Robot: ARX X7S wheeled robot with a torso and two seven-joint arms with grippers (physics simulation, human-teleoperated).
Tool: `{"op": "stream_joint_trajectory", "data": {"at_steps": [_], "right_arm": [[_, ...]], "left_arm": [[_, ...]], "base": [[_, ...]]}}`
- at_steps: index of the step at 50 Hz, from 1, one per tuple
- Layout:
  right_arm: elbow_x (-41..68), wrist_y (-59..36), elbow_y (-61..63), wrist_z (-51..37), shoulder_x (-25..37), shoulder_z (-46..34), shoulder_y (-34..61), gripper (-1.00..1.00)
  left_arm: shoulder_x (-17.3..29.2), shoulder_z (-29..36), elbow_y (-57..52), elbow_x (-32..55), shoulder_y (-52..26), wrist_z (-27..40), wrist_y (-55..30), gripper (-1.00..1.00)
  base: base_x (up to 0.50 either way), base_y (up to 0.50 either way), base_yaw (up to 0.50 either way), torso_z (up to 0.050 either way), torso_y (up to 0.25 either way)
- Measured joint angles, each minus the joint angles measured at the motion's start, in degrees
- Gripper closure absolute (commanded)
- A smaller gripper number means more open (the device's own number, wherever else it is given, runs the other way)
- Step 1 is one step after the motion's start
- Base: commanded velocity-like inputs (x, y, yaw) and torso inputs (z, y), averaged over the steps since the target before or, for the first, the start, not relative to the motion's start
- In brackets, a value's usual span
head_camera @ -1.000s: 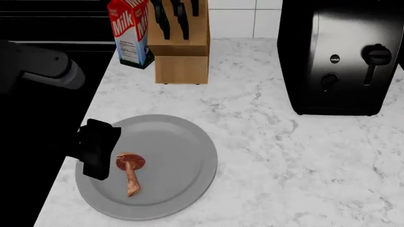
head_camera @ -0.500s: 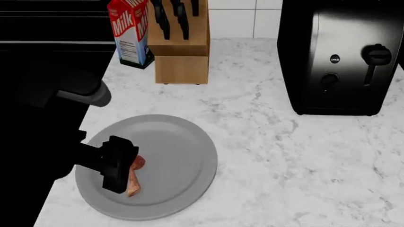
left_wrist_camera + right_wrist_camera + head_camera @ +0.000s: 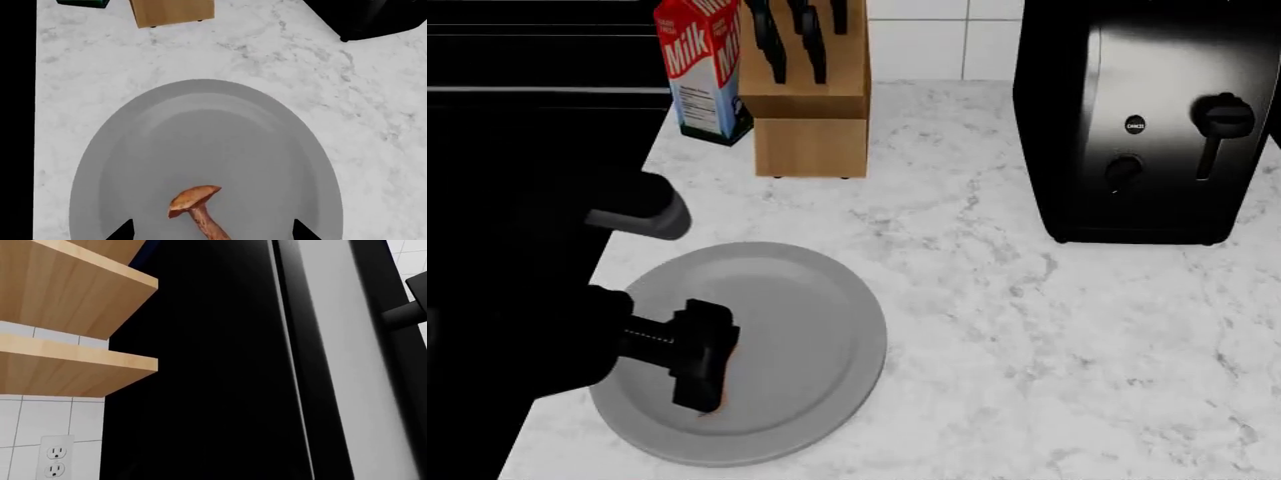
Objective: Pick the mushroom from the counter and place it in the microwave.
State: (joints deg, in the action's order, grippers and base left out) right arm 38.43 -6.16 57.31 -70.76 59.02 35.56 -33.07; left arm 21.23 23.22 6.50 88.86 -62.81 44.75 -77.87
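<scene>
The mushroom, with a reddish-brown cap and a tan stem, lies on its side on the grey plate, which sits on the white marble counter. My left gripper is open just above the plate. Its two black fingertips stand well apart on either side of the stem, clear of it. In the head view the left gripper hangs over the plate's left part and hides the mushroom. My right gripper is lost in the dark of its wrist view. The microwave is out of view.
A milk carton and a wooden knife block stand at the back of the counter. A black toaster stands at the back right. The black stove borders the counter's left edge. The right wrist view shows wooden shelves and a tall dark panel.
My left arm has moved right and back over the plate. The gripper went from beside the mushroom to above it and now covers it in the head view.
</scene>
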Motion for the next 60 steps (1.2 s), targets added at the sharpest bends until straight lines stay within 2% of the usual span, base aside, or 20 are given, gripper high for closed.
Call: {"op": "stream_joint_trajectory", "data": {"at_steps": [38, 60], "right_arm": [[-0.1, -1.0, 0.3, 0.5, -0.5, 0.5, -0.2, -1.00], [-0.7, -1.0, -0.3, 0.8, -0.7, -0.6, 0.3, -1.00]], "left_arm": [[-0.9, 7.4, 6.8, -10.1, -0.3, -10.7, 6.2, -1.00], [-1.4, 10.2, 8.5, -12.6, 0.6, -14.0, 8.3, -1.00]], "base": [[0.00, 0.00, 0.00, 0.000, 0.000], [0.00, 0.00, 0.00, 0.000, 0.000]]}}
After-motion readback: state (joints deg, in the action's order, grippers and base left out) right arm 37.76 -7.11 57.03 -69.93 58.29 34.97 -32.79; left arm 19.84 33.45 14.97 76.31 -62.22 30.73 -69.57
